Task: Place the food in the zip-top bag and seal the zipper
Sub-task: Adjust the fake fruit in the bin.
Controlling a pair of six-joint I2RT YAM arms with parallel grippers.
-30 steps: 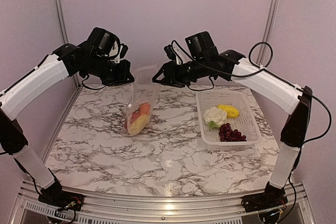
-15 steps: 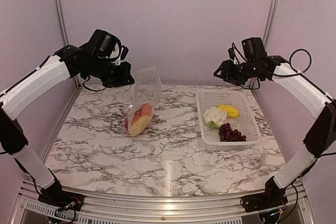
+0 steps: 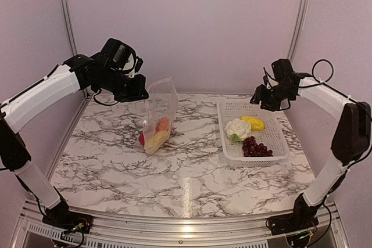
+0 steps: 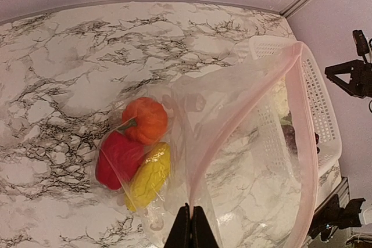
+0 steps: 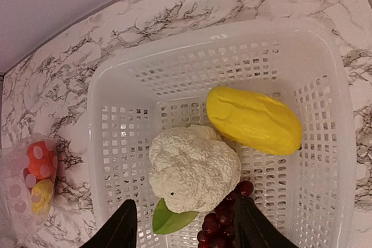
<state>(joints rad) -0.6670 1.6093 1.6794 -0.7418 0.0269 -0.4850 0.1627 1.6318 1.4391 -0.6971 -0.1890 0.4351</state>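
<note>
Clear zip-top bag (image 3: 158,114), left of centre: long axis near upright, mouth uppermost, bottom on marble table (image 3: 192,166), rim pinched by left gripper (image 4: 190,229), jaws pressed together. Contents: red pepper (image 4: 116,160), orange fruit (image 4: 145,121), yellow piece (image 4: 150,175). White lattice basket (image 3: 247,107), right: cauliflower (image 3: 237,128), second yellow piece (image 3: 253,122), grape bunch (image 3: 256,147); right gripper (image 5: 186,230) above, fingers spread, empty.

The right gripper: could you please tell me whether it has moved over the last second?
Yes. In the top view the right gripper swung rightward, from the zip-top bag mouth to above the white basket far edge.
</note>
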